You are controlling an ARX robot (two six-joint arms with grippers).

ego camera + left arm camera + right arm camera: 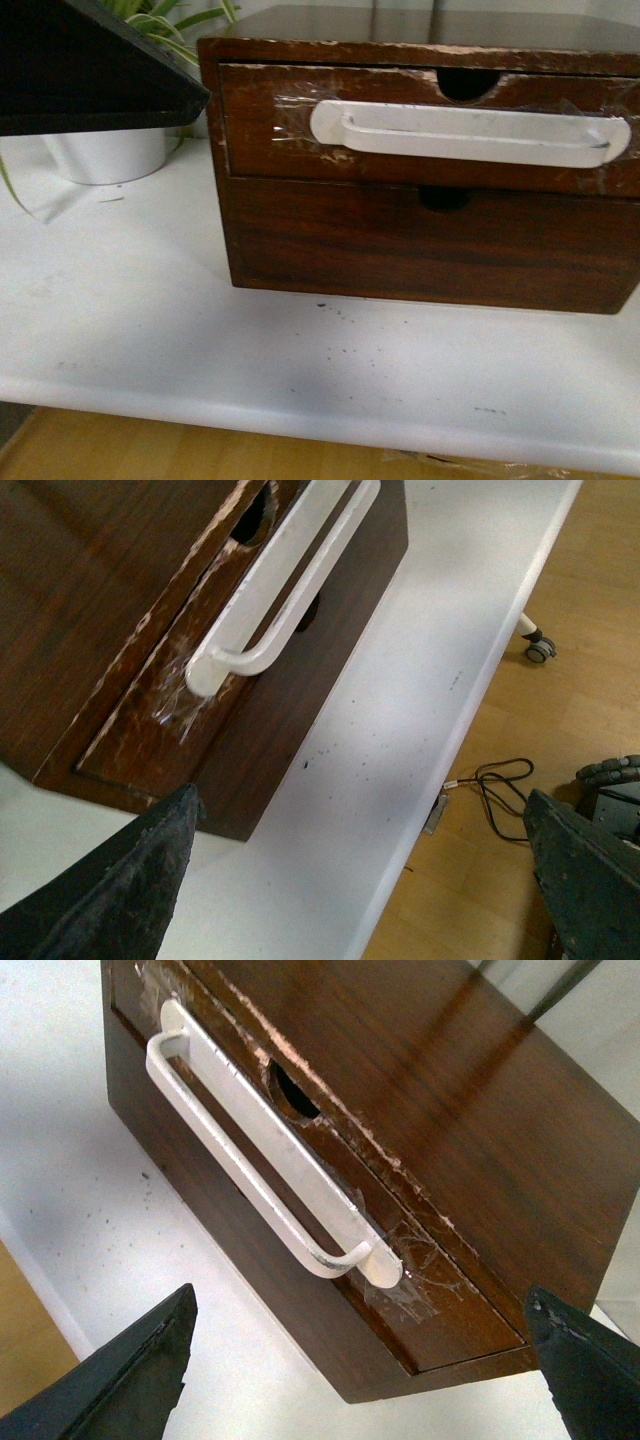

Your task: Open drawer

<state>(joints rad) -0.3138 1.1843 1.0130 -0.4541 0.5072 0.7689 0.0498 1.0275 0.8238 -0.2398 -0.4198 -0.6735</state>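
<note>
The drawer [280, 130] is the upper one of a small dark brown wooden chest. Its front is scratched and carries a long white bar handle [470, 133] stuck on with clear tape, below a half-round notch [463, 83]. The front sits about flush with the chest. In the left wrist view my left gripper [360, 880] is open and empty above the table, short of the handle's [285, 580] near end. In the right wrist view my right gripper [360, 1375] is open and empty, near the handle's [250, 1160] other end and the drawer [440, 1300] corner.
A plain lower drawer front [420, 240] without a handle sits under it. The chest stands on a white table [150, 320]. A white plant pot [105, 155] stands at back left under a black shape [80, 70]. Wooden floor [560, 630], a cable [500, 780] and a caster [540, 650] lie beyond the table edge.
</note>
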